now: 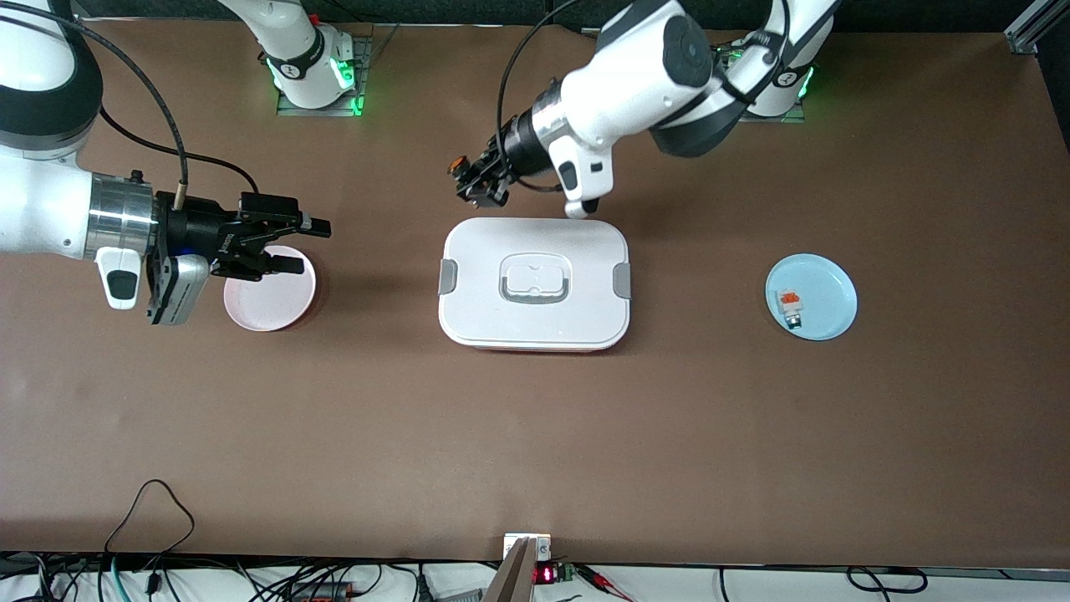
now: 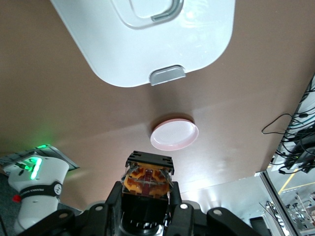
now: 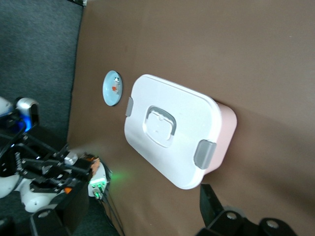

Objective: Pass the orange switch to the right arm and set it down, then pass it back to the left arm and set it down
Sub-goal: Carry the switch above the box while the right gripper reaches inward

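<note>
Front view: your left gripper hung over the desk just past the box's edge on the robots' side, jaws pinching the orange switch. Your right gripper waited over the pink plate toward the right arm's end, jaws spread and holding nothing. A blue plate near the left arm's end carried a small white block. Left wrist view: you had the fingers pressed on an orange-faced part, the box and pink plate below. Right wrist view: the box lay mid-desk, the blue plate near the desk's edge.
</note>
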Controlling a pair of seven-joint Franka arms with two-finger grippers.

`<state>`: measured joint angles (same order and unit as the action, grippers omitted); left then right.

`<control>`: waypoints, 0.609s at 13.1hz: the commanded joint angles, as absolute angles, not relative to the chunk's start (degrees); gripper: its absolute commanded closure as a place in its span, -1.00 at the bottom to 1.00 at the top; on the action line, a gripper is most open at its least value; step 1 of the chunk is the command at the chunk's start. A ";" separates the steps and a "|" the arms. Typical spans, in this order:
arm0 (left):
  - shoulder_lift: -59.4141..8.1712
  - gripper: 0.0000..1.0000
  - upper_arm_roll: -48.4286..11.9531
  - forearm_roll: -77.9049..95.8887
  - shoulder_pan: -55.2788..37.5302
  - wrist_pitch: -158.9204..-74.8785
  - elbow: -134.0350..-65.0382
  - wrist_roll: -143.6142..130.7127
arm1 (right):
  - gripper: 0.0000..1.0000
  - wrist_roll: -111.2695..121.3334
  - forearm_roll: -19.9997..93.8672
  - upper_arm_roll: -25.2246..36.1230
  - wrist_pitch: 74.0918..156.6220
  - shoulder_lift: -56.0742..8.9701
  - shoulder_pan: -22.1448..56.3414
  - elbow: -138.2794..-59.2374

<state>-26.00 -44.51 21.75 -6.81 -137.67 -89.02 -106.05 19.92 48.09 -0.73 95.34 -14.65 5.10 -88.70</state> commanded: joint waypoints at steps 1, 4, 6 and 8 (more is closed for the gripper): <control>-27.68 0.96 -43.68 20.13 -8.00 -136.58 -83.95 -107.23 | -1.00 21.54 51.14 -0.62 96.15 -14.24 5.10 -90.09; -27.77 0.96 -43.68 20.39 -8.00 -136.58 -83.67 -107.31 | -1.00 14.18 58.78 -0.53 96.24 -14.41 5.18 -91.84; -27.77 0.96 -43.68 20.48 -8.09 -136.58 -83.50 -107.40 | -1.00 11.17 59.94 -0.53 96.68 -14.50 6.15 -91.93; -27.60 0.96 -44.12 20.91 -8.17 -136.58 -83.41 -107.84 | -1.00 10.02 60.73 -0.62 97.38 -14.50 6.42 -91.93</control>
<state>-27.08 -44.24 21.58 -7.19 -137.37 -85.42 -106.11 11.64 58.82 -0.68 96.38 -14.80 5.79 -91.49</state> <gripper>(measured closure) 0.595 0.000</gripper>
